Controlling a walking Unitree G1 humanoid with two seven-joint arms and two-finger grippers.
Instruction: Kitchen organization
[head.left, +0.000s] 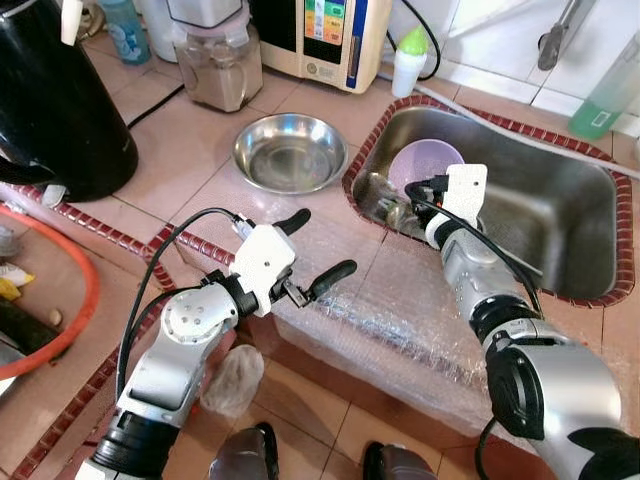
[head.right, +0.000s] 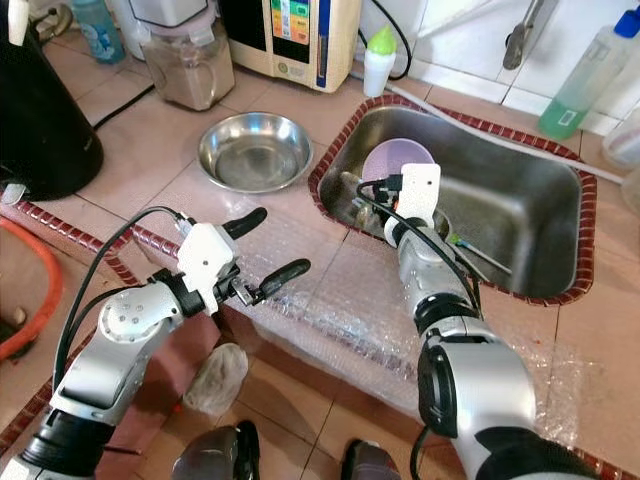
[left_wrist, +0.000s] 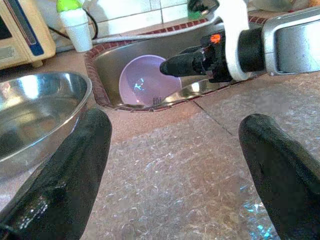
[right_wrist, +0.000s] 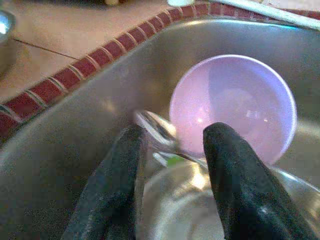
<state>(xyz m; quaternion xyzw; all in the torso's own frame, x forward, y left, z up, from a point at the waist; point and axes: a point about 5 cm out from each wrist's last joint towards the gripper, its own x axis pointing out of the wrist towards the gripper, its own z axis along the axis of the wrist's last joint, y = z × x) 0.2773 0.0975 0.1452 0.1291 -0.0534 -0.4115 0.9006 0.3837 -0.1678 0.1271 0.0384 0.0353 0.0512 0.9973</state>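
My right tool (right_wrist: 170, 150) parted, empty, in sink (head.left: 560, 215) by purple bowl (right_wrist: 232, 107). Close squarely on rim. Left tool (head.left: 318, 250) wide open, empty, over table (head.left: 170, 150).

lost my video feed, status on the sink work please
Right tool open, down in the steel sink, straddling a metal utensil beside the round lilac plastic bowl. Left tool open, idle over the bubble-wrap sheet. Nothing blocking.
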